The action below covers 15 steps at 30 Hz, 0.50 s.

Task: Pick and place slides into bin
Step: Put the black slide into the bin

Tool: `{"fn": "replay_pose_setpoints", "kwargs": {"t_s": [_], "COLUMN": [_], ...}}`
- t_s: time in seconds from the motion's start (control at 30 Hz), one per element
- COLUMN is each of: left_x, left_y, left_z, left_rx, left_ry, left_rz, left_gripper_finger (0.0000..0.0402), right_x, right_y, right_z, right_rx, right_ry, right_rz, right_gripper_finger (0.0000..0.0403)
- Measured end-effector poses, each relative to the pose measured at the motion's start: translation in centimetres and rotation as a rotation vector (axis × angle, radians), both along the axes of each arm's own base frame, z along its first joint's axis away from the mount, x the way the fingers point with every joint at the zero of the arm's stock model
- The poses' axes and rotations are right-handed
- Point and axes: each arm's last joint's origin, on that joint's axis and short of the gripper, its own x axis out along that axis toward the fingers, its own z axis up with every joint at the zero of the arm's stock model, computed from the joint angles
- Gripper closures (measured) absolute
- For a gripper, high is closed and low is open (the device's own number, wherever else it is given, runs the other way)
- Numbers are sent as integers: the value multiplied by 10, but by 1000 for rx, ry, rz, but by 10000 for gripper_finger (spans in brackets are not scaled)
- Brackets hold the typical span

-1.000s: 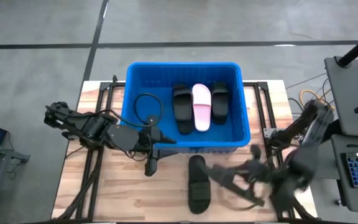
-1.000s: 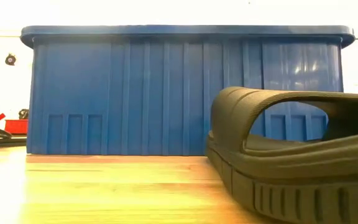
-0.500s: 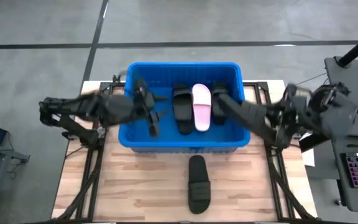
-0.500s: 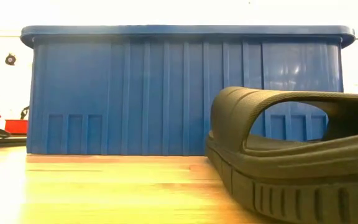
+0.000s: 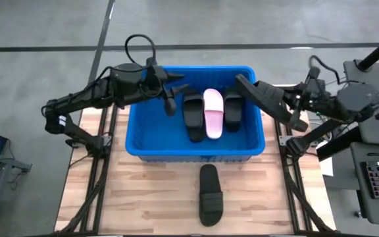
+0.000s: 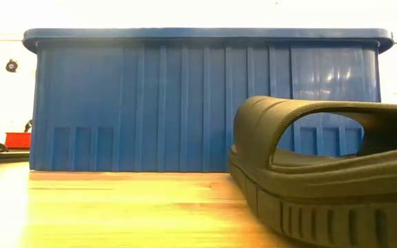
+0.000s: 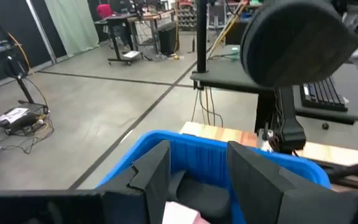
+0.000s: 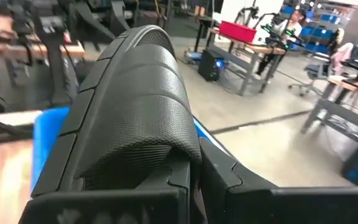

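I see the right gripper (image 5: 288,113) clamped on a black slide (image 5: 263,100), held above the blue bin's (image 5: 196,150) right rim; left gripper (image 5: 170,99) over the bin's far-left corner, fingers (image 7: 151,171) spread, nothing between them as far as I can tell; three slides (image 5: 212,113) in the bin, one black slide (image 5: 210,194) on the table (image 5: 137,204) in front of it.

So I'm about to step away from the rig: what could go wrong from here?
The right gripper holds a black slide over the bin's right rim; released there, it may catch the rim or fall outside. The left gripper hangs over the same bin, so the arms could crowd. Another black slide lies on the table.
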Motion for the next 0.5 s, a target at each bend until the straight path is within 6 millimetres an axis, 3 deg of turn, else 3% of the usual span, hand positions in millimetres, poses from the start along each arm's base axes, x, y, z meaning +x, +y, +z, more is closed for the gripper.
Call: {"fn": "replay_pose_setpoints", "kwargs": {"t_s": [0.37, 0.5], "left_x": [9, 10], "left_y": [2, 3], "left_z": [0, -3], "left_rx": [-2, 7], "left_ry": [-38, -9], "left_rz": [22, 24], "left_gripper_finger": [258, 258], "right_x": [41, 68], "right_y": [-14, -13], "right_z": [-18, -27], "right_rx": [-55, -105], "right_ry": [192, 303], "right_rz": [-210, -182], "right_gripper_finger": [394, 394]}}
